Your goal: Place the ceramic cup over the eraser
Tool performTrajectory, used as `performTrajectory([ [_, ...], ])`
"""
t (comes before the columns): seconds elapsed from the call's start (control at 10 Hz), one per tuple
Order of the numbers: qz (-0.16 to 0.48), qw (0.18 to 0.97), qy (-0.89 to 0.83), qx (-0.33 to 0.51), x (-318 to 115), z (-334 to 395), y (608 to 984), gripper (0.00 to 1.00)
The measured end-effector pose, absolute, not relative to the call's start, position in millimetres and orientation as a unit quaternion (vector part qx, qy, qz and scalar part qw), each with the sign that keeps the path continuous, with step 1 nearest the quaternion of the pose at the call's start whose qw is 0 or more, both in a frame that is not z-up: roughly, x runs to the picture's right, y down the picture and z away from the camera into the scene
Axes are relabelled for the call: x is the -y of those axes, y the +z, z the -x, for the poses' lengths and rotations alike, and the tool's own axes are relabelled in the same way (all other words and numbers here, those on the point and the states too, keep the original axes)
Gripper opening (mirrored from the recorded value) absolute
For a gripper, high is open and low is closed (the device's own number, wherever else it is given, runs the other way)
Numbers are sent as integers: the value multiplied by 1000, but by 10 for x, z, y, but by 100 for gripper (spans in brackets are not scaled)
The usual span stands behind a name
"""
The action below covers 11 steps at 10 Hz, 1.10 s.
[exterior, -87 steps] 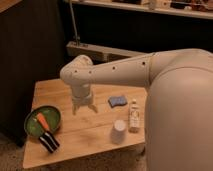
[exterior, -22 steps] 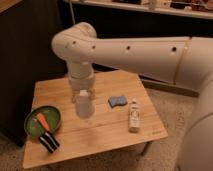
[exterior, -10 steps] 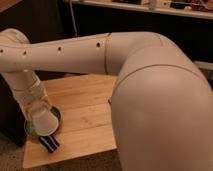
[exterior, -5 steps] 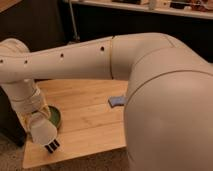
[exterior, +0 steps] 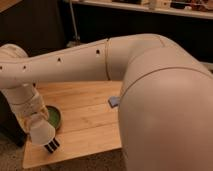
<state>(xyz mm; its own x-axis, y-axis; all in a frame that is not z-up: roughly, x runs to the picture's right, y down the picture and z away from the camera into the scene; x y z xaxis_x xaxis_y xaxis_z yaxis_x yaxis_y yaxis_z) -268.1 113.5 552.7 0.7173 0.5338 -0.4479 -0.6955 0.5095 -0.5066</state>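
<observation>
The white ceramic cup (exterior: pixel 42 134) is held mouth-down at the table's front left corner. My gripper (exterior: pixel 38 121) reaches down from the arm on the left and is shut on the cup. The black eraser with white stripes (exterior: pixel 52 146) lies on the wood directly below the cup. Only its front right end shows past the cup's rim. The cup touches neither the eraser nor the table.
A green bowl (exterior: pixel 55 116) sits just behind the cup, partly hidden by the gripper; its contents are out of sight. A blue pad (exterior: pixel 114 101) lies mid-table at the arm's edge. The wooden table (exterior: pixel 90 125) ends close in front of the eraser. The arm hides the right side.
Over the last second the gripper has barely moved the cup, so it still hangs over the eraser and covers most of it.
</observation>
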Motion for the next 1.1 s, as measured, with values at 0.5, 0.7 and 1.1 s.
performTrajectory([
  [0.5, 350, 859, 354, -120, -1163, 2698, 5708, 0],
  [0.7, 353, 858, 353, -123, -1189, 2704, 5764, 0],
  [1.1, 359, 854, 351, -134, -1300, 2720, 5941, 0],
])
